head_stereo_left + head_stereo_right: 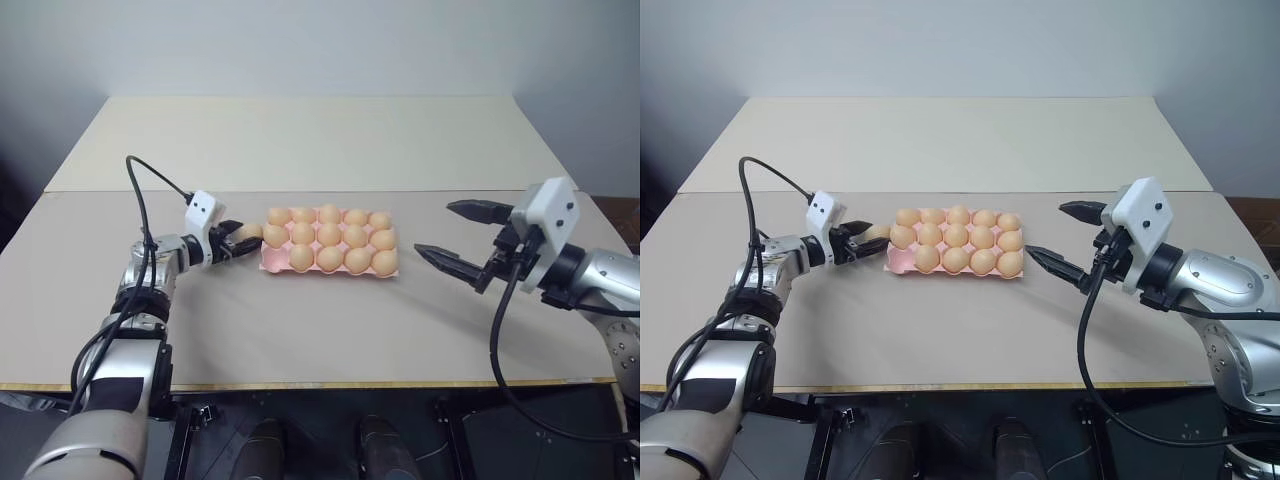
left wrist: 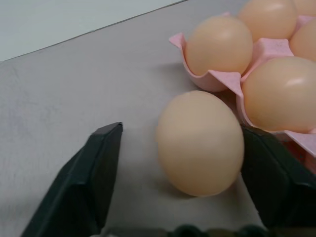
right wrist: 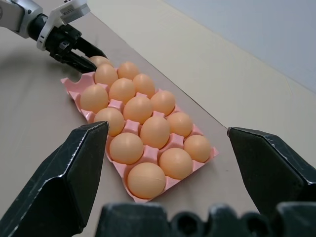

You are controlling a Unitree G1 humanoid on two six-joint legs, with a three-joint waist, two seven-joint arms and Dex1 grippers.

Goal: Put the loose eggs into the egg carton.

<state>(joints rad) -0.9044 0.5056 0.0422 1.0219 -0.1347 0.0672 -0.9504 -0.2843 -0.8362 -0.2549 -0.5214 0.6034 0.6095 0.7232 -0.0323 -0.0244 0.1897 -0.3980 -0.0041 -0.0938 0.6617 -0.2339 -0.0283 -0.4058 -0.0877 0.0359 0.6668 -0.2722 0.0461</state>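
One loose egg [image 2: 200, 143] lies on the table [image 1: 300, 320], just beside the left end of the egg carton [image 1: 272, 264], touching or nearly touching its pink rim. It is light orange-tan, smooth and oval, and bears no stamp or writing that can be read.

The left gripper [image 1: 238, 240] reaches in low from the left with its two black fingers set either side of this egg. In the left wrist view one finger [image 2: 274, 173] stands right against the egg on the carton side, while the other finger [image 2: 96, 173] stands apart from it with bare table between, so the jaws are partly spread and not clamped on the egg.

The egg carton is a flat pale pink moulded tray, lidless, lying near the middle of the table. Its cups hold eggs [image 3: 155, 131] in three rows; in the eye views the near-left corner cup looks empty, though that is hard to make sure of. No label or print shows on the tray.

The right gripper [image 1: 462, 240] hovers well to the right of the carton, above the table, its black fingers spread wide and holding nothing, pointing towards the tray.

The table is pale beige, with a seam running across it behind the carton.
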